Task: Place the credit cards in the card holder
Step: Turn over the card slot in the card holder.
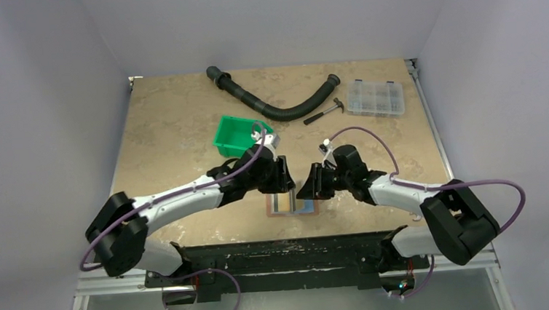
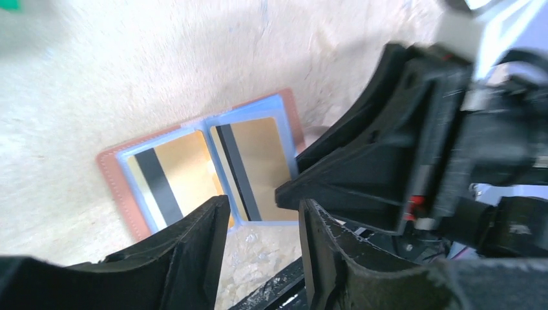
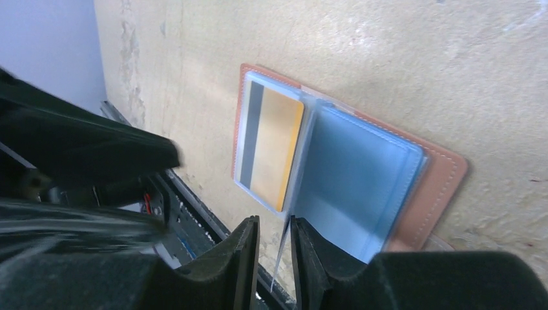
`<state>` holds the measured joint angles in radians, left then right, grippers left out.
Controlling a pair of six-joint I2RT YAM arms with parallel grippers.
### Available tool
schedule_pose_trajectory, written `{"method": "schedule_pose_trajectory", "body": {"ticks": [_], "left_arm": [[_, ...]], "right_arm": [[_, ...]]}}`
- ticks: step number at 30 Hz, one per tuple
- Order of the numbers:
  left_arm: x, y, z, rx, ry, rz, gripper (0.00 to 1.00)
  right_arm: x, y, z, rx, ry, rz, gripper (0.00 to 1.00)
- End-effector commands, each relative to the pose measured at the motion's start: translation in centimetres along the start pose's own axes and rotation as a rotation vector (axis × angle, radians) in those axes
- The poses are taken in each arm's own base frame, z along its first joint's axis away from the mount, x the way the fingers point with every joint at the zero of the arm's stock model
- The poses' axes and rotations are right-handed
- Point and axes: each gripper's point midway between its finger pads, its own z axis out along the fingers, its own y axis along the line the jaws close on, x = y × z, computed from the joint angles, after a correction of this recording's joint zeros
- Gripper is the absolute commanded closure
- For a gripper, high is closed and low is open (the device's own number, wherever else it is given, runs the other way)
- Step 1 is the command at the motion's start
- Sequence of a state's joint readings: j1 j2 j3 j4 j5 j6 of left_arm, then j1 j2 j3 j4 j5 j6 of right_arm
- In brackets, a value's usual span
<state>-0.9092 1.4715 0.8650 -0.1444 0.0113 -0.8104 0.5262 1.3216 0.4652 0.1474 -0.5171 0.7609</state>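
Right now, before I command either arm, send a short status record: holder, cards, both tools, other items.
card holder: open flat near the table front edge, between both tools
gold cards: in the left wrist view, dark-striped gold faces in clear sleeves on both pages
left tool: open, nothing between fingers
right tool: fingers narrowly apart around a raised clear sleeve; grip unconfirmed
further back: green bin, black hose, hammer, clear compartment box
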Motion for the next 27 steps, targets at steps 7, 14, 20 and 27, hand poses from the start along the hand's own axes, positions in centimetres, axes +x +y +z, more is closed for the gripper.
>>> {"method": "schedule_pose_trajectory", "body": {"ticks": [7,14,20,27], "left_arm": [[-6.1,2.5,-7.7,-0.066,-0.203,0.02,0.48],[-6.4,2.5,-9.8,-0.044,-0.227,0.045,0.45],[-6.4,2.2,-11.2,-0.024,-0.238,0.074,0.42],[-7.8,1.8,-12.2,-0.027,-0.265,0.093,0.33]], "right_arm": [[0.3,4.5,2.3,-0.068,0.029,-0.089,0.56],[0.2,5.7,4.9,-0.037,0.05,-0.117,0.53],[-1.6,6.6,3.5,0.007,-0.025,-0.141,0.5],[-0.3,5.3,3.9,0.01,-0.023,-0.082,0.49]]}}
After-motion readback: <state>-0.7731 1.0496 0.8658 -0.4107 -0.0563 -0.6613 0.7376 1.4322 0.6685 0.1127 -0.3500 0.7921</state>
